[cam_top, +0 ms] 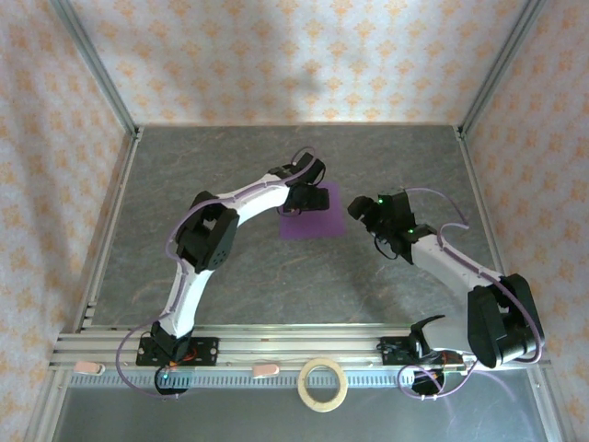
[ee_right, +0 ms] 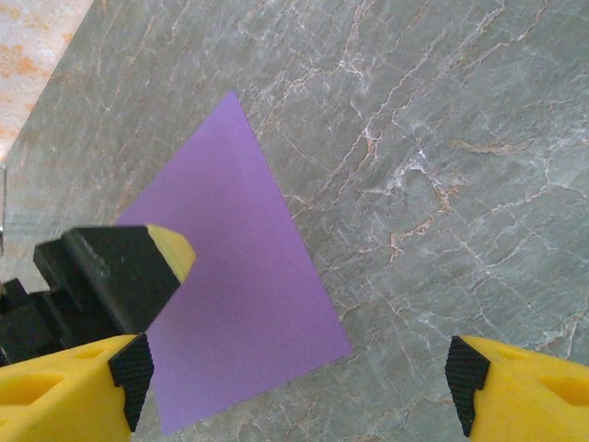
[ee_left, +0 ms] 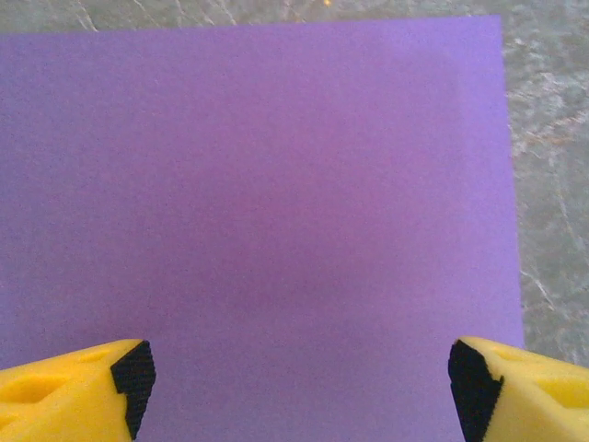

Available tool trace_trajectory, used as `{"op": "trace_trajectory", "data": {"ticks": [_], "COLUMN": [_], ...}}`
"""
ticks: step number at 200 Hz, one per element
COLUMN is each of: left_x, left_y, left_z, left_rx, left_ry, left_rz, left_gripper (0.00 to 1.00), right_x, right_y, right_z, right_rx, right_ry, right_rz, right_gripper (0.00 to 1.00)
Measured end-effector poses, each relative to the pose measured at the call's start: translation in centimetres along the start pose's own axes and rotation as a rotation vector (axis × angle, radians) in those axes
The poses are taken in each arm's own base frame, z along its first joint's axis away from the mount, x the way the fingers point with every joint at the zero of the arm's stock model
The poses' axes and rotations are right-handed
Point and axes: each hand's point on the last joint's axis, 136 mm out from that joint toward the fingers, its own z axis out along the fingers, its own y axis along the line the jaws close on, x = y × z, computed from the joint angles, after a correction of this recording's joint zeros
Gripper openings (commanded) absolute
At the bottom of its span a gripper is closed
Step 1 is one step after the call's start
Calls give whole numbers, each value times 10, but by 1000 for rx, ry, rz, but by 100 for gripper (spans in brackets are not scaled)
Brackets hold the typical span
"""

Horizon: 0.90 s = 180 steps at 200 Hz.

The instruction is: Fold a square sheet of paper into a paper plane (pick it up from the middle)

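the paper sheet lies flat on the table, thin, light, floppy. left fingers hover spread over it, right fingers spread beside it; better pinch its middle.

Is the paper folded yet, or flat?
Flat, unfolded: the paper lies spread on the table, corners sharp, with no crease visible.
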Motion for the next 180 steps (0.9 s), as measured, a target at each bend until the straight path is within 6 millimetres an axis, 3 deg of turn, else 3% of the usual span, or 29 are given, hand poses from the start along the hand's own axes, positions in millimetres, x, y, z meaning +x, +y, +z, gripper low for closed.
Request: {"op": "trace_trajectory", "data": {"ticks": [40, 112, 180], "left_x": [-10, 11, 35], "left_y": [4, 21, 55], "left_z": [9, 16, -10], "left_rx": [-84, -219, -289], "left_ry": [-4, 19, 47], "left_rz": [-4, 74, 289], "left_gripper": [91, 93, 94], "right_x": [8, 14, 15], "right_y": [-10, -19, -20], "right_z": [2, 2, 2], "right_rx": [22, 52, 53], "right_ry": [19, 41, 42], "right_rz": [1, 3, 8], "right_gripper": [86, 86, 86]}}
